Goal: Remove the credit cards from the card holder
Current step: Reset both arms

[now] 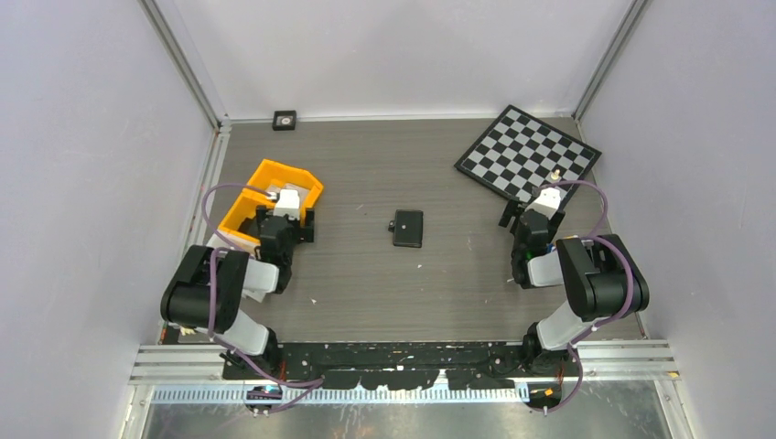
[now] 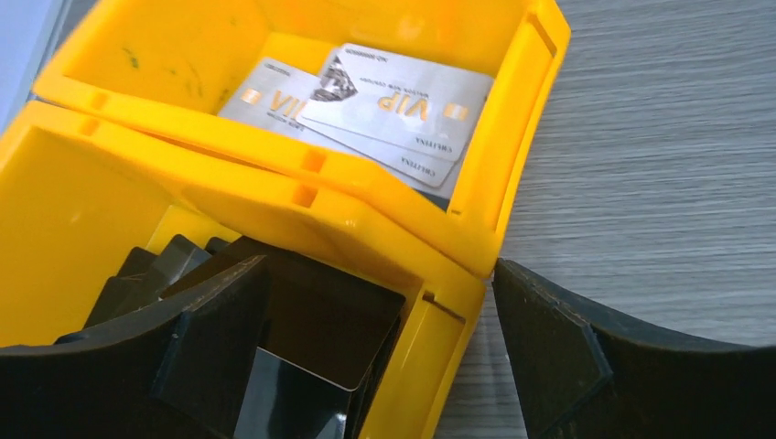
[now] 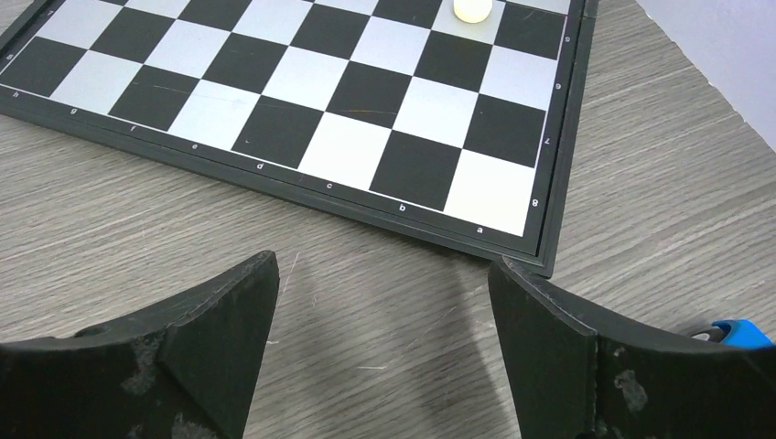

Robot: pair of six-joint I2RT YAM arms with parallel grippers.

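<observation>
**Card holder sits halfway between both arms, which one do I send?**

The left gripper is spread wide with nothing in it. One finger is over the near compartment of the orange bin and the other is outside it, above the table. The right gripper is just as wide and just as empty. It hovers over bare wood just short of the chessboard corner.

About level with the fingers, mid-table, the card holder lies flat and looks folded shut, well apart from both grippers. It's to the right of the left gripper and to the left of the right one, and I'd call the two gaps about even. Its long axis seems to run near-to-far, so I reckon either arm would meet a long edge coming in sideways.

Beyond the left fingers, the bin's far compartment holds silver credit cards, loosely overlapped. I can't tell from here whether any are left inside the holder.
</observation>
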